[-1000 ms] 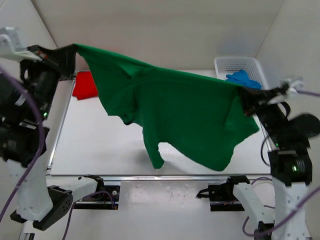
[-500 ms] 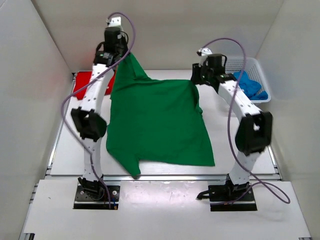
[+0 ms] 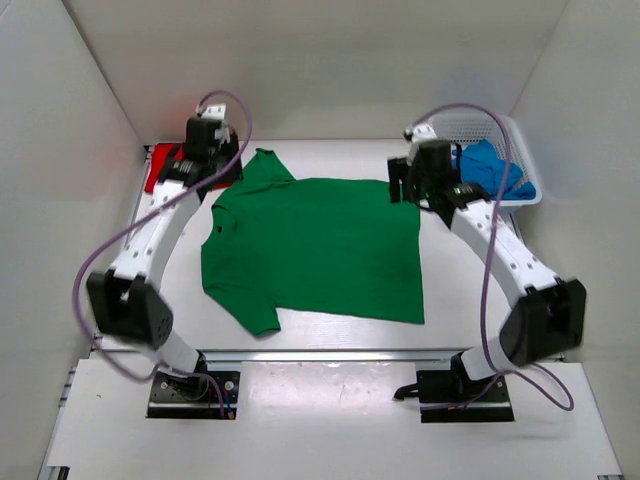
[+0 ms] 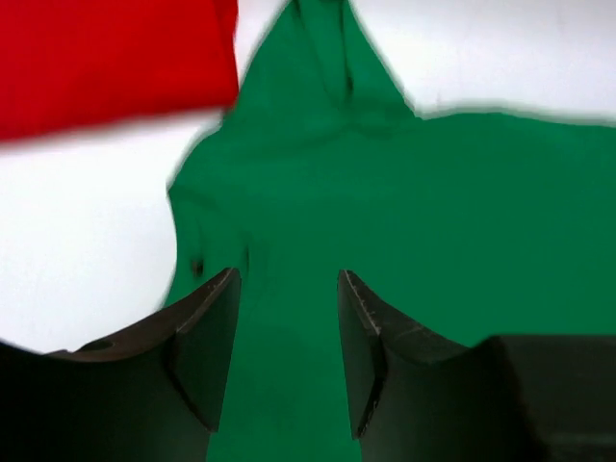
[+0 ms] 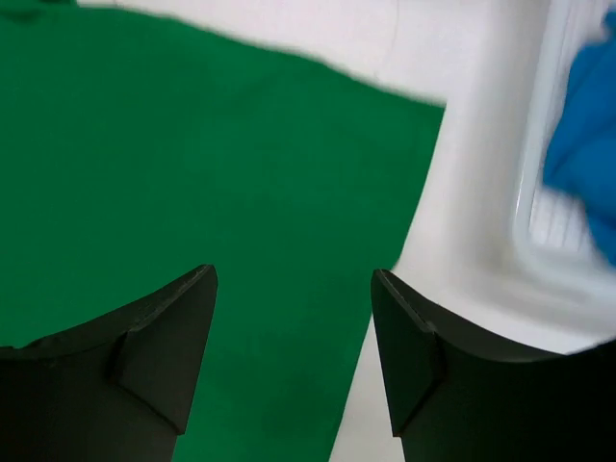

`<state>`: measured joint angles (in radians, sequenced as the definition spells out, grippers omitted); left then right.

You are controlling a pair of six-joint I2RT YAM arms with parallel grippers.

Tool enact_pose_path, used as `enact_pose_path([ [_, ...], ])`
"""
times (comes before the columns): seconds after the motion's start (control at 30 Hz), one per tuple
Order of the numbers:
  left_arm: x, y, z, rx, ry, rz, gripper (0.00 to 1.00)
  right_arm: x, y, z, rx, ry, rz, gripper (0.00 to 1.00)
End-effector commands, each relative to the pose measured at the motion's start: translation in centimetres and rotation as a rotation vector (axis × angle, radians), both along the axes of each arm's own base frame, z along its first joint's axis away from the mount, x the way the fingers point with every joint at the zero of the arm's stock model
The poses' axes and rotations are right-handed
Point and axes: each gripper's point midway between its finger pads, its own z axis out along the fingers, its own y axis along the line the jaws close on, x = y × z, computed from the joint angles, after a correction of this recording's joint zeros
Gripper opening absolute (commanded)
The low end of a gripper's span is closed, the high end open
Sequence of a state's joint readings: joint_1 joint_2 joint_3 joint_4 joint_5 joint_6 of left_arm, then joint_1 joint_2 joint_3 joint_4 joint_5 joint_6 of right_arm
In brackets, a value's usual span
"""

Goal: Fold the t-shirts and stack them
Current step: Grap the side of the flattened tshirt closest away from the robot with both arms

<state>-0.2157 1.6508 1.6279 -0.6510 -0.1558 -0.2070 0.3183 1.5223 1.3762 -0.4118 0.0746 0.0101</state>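
Observation:
A bright green t-shirt (image 3: 310,250) lies spread flat across the middle of the table, with one sleeve (image 3: 265,162) pointing to the back. My left gripper (image 3: 222,178) hovers open high above its back left shoulder; in the left wrist view the fingers (image 4: 207,327) stand apart with only green cloth (image 4: 433,212) below. My right gripper (image 3: 403,188) is open over the shirt's back right corner, and nothing sits between its jaws (image 5: 294,272). A red t-shirt (image 3: 160,168) lies at the back left. A blue t-shirt (image 3: 495,170) is in the basket.
The white mesh basket (image 3: 522,140) stands at the back right corner, its rim (image 5: 500,241) close beside my right gripper. White walls close in the table (image 3: 330,160) on three sides. The red t-shirt (image 4: 106,58) lies just left of the green sleeve.
Both arms swung the hanging green t-shirt forward and lowered it flat onto the table. Both grippers opened and let go of its far corners.

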Motion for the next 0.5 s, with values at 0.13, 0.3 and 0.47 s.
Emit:
enact_pose_path([
  [0.13, -11.2, 0.8, -9.4, -0.030, 0.279, -0.033, 0.55, -10.3, -3.3, -8.3, 0.175, 0.281, -0.151, 0.62],
  [0.3, -14.9, 0.2, -14.1, -0.022, 0.393, -0.054, 0.55, -15.6, -2.7, -13.2, 0.188, 0.446, -0.156, 0.62],
  [0.47, -15.4, -0.5, -17.7, -0.033, 0.452, -0.048, 0.55, -18.5, -2.8, -17.6, 0.167, 0.585, -0.158, 0.65],
])
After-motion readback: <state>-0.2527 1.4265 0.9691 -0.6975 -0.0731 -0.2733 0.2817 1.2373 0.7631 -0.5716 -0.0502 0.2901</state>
